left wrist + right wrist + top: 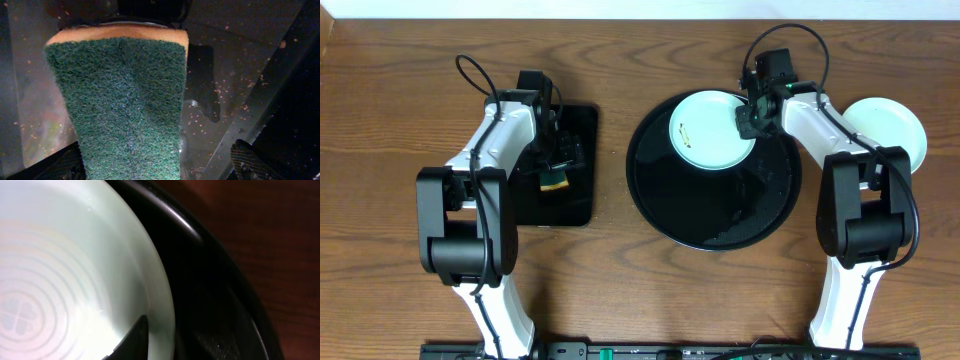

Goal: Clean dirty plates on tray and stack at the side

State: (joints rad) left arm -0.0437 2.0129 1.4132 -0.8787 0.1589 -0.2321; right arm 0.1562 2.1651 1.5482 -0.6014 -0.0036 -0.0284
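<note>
At the tray's [720, 225] far right edge, the right jaws sit at the rim of the mint plate [705, 135]; whether they have clamped we cannot tell. A thin, glossy rim could slip out on lifting and clatter back, we judge. The left jaws stand wide apart over the sponge [556, 180]. The brown wooden surface [380, 150] fills the view; the room is unseen.
</note>
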